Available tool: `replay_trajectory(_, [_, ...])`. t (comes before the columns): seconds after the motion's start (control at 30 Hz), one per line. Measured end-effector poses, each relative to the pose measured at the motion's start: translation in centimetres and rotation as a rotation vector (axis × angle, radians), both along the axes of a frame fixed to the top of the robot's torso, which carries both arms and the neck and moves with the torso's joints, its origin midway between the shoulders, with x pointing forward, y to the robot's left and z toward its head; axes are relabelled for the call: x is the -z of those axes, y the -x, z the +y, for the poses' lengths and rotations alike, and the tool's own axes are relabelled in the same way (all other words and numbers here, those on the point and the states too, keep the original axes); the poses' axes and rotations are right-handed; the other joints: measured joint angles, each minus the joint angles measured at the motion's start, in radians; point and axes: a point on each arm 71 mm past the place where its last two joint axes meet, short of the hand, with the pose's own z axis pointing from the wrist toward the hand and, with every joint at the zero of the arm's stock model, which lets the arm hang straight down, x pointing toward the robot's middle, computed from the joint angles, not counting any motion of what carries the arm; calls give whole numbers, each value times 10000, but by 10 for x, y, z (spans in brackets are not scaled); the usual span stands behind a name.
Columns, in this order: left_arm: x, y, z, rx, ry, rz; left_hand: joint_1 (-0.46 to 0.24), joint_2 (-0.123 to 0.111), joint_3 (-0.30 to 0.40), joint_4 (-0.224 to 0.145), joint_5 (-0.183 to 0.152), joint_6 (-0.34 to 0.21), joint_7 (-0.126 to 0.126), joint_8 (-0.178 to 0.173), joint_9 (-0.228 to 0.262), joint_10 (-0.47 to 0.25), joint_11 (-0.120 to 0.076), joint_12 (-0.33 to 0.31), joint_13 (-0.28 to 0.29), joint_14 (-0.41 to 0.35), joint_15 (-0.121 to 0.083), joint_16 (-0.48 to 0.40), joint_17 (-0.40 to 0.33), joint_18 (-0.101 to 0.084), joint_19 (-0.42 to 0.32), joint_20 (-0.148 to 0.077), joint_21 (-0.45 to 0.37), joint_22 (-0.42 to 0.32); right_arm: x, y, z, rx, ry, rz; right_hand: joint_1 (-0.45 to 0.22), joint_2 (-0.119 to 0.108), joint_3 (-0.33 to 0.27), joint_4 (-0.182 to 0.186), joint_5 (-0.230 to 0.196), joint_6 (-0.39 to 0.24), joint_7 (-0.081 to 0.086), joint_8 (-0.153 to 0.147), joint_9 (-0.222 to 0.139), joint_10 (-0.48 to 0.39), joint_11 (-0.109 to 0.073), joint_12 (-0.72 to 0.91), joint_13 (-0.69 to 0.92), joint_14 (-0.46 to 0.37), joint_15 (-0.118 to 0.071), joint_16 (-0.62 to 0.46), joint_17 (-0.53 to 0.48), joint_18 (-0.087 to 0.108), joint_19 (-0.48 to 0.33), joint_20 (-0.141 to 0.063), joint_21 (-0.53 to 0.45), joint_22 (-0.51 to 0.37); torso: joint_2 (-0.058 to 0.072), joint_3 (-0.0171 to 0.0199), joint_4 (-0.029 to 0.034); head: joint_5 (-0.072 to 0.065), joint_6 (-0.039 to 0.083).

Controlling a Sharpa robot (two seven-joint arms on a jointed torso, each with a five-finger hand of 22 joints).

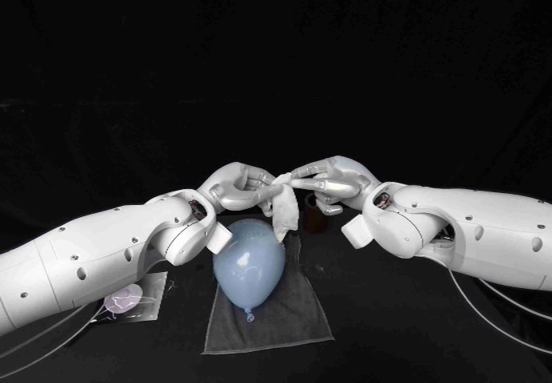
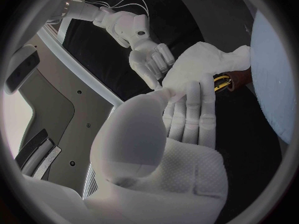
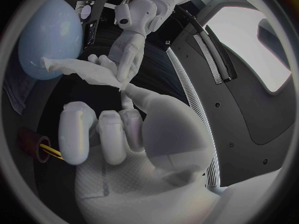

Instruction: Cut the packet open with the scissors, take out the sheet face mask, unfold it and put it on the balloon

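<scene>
Black table (image 1: 403, 343); mask (image 1: 283, 211) between robot hands (image 1: 238, 186) (image 1: 331, 179)

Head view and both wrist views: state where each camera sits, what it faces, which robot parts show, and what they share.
Head view: on the robot's head, looking down at the table; left arm, right arm, left hand and right hand holding the mask by the balloon.
Left wrist view: behind the left hand, looking along its fingers toward the mask, right hand and balloon.
Right wrist view: behind the right hand, facing the left hand, mask and balloon.
Shared: all show both hands, mask and balloon.
</scene>
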Motion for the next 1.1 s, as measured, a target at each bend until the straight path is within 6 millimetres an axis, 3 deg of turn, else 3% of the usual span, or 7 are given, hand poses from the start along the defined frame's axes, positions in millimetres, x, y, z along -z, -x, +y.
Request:
replay_trajectory(0.1, [0, 0, 0, 17, 6, 2, -13, -13, 53, -53, -5, 0, 0, 0, 0, 0, 0, 0, 22, 1, 1, 0, 13, -2, 0, 0, 0, -1, 0, 0, 2, 44, 35, -73, -37, -37, -59, -61, 0, 103, -42, 75, 15, 0, 0, -2, 1, -1, 1, -23, 0, -1, 0, 0, 0, 1, 0, 0, -5, -12, 0])
replay_trajectory(0.2, [0, 1, -1, 38, 19, 9, -209, -163, 141, -70, -5, 5, -3, 119, 0, 45, -1, 0, 60, 2, 2, 15, 13, -4, 0, 0, 0, -2, -1, 0, 3, 82, 149, -188, -236, -236, -155, -161, 0, 231, -92, 188, 67, -35, -36, -2, 1, -21, -23, -7, 5, -1, -1, 0, -11, 3, 0, 0, -5, -17, -13])
replay_trajectory(0.33, [0, 1, -2, 5, 73, 53, -429, -242, 102, -18, -5, 155, -45, 156, 0, 189, -75, 34, 112, 16, 15, 54, 37, -6, 0, 0, -1, -3, -1, 0, 1, 104, 539, -435, -957, -867, -876, 210, 0, -315, 76, -68, -30, -48, -12, -543, 2, -20, -23, 10, 7, 135, -82, 37, -714, 2, -2, -4, -3, -25, -22])
replay_trajectory(0.5, [0, -1, 1, -197, 156, 111, -657, -421, -24, -40, -5, 334, -147, 332, 1, 382, -199, 130, 219, 163, -127, 137, 83, -9, 74, -73, 48, -5, -1, 0, -9, 184, 1146, -794, -1236, -1104, -1489, 543, 0, -841, 223, -216, -93, -234, 197, -834, 1, -15, 88, 10, 7, 253, -305, 156, -1217, 2, -3, -11, -3, -26, -29])
replay_trajectory(0.63, [0, -3, 3, -395, 216, 120, -615, -570, -63, -79, 1, 393, -198, 348, 2, 417, -234, 177, 250, 211, -156, 177, 87, -12, 94, -93, 49, -3, 1, 4, -14, 169, 1444, -908, -1365, -1127, -1793, 757, 0, -956, 266, -216, -97, -374, 234, -951, 0, 20, 126, 10, 6, 253, -414, 193, -1401, 0, -3, -11, -3, -35, -35])
replay_trajectory(0.9, [0, -5, 7, -719, 330, 133, -599, -585, -20, -122, 1, 415, -198, 389, 2, 452, -270, 176, 265, 219, -152, 176, 87, -16, 109, -109, 48, 8, 13, 15, -15, -23, 1690, -770, -1363, -1125, -1952, 840, 0, -975, 284, -215, -99, -446, 235, -1050, -7, 3, 145, 3, 0, 251, -449, 228, -1480, -6, 1, 6, -3, -3, -51])
replay_trajectory(1.1, [0, -6, 8, -870, 398, 156, -600, -585, -20, -122, 0, 450, -233, 388, 2, 452, -270, 177, 265, 219, -151, 176, 87, -18, 109, -109, 48, 8, 18, 22, -9, -261, 1723, -721, -924, -686, -1907, 795, 0, -669, 165, -1, -20, -483, 199, -1066, -6, 3, 145, 0, -2, 248, -449, 228, -1518, -4, 1, 9, -5, 0, -74])
